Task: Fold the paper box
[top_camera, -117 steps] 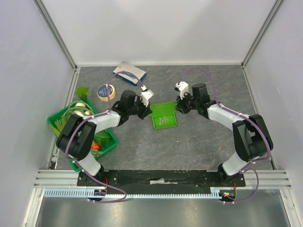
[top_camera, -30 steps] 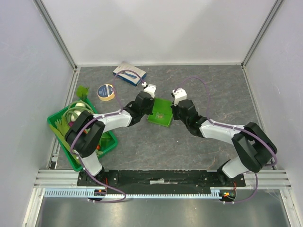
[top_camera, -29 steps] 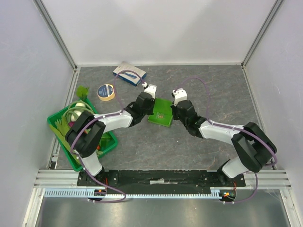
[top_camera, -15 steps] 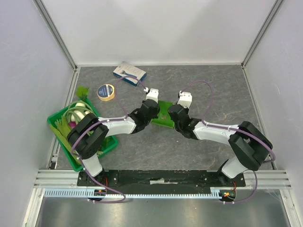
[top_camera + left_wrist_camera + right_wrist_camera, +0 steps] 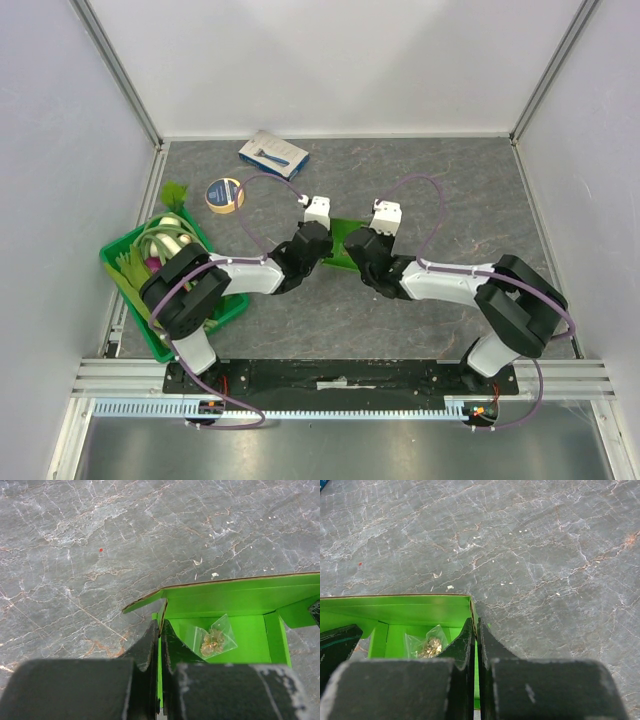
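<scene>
The paper box (image 5: pixel 225 597) sits in the middle of the desk (image 5: pixel 450 180), each side flap of the lid pinched — left claw (image 5: pixel 160 627) and right claw (image 5: pixel 476 627) clamped tight on the card. Move both evenly, or it likely skews.

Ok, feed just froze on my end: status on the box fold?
Left hand shut on left lid flap of paper box. Right hand shut on right lid flap. Box open, small clear bag inside. No obstruction seen.

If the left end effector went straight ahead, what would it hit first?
The paper box itself: the left end effector pinches its lid's side flap, and the far flap lies just ahead, probably. Beyond it, only table.
</scene>
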You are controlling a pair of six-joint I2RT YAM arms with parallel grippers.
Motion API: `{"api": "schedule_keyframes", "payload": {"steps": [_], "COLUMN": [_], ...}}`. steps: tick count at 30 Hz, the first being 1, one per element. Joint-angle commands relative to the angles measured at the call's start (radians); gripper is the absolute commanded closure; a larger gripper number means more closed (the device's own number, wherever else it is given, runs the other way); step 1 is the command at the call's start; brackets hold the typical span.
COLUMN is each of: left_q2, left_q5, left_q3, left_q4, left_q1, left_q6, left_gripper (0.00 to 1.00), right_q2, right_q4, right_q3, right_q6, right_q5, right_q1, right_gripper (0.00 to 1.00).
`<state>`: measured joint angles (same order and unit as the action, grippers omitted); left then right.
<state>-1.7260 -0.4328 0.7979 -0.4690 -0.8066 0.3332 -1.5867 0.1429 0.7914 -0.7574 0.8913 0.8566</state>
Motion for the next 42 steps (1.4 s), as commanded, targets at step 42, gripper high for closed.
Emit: {"api": "schedule_keyframes", "payload": {"steps": [42], "left_q2": [-0.01], "left_q5": [-0.293], "left_q3": [-0.186], "left_q4": [-0.117], "left_q1": [-0.18], "left_q6": [0.188], "left_gripper": [0.98], "right_q2": [-0.085], "right_q4": [-0.085], "right_q3": [-0.181], "right_q6": [-0.48], "right_q5": [0.472], "right_q1": [0.225], "right_gripper": [1.0]}}
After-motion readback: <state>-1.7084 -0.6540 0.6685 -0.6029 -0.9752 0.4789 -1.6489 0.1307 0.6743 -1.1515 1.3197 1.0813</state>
